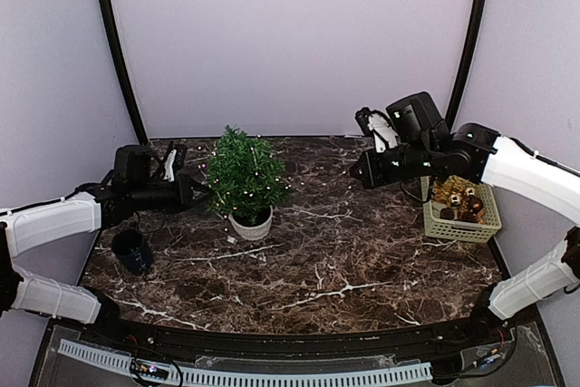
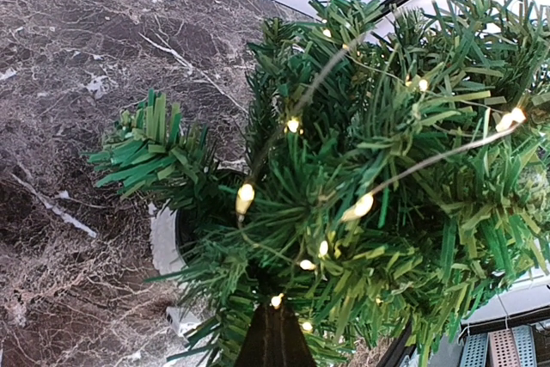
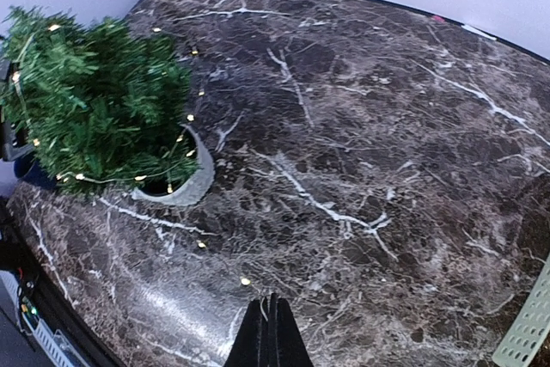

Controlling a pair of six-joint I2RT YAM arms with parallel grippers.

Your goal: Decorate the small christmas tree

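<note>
- Tree (image 1: 245,174) upright in a round white pot (image 1: 251,224), left of centre on the table (image 1: 362,251), toward the back half.
- Dark green, conical, branches spreading past the pot rim on every side.
- Strung with lights (image 2: 361,205) on a thin wire, lit warm white, looped through upper and lower branches.
- A few more lit points off the tree, hanging in the air on the wire between the tree and the right gripper.
- Small white scrap on the table, touching or just beside the pot's front left; too small to identify.
- Left gripper (image 2: 275,337) at the tree's left side, level with the lower branches, tip pushed in among the needles.
- Fingers pressed together to a single dark wedge; one lit bulb just above the tip; cannot tell whether the wire is pinched between them.
- Right gripper (image 3: 269,333) well to the right of the tree, raised over bare table, pointing toward the tree.
- Fingers together here too, the thin light wire between them.
- Basket (image 1: 462,224) at the table's right edge, pale and mesh-walled, under the right arm's forearm.
- Brown and gold ornaments (image 1: 458,198) heaped inside, toward its back end.
- Dark cup (image 1: 132,251) near the left edge, in front of the left arm, well apart from the pot.
</note>
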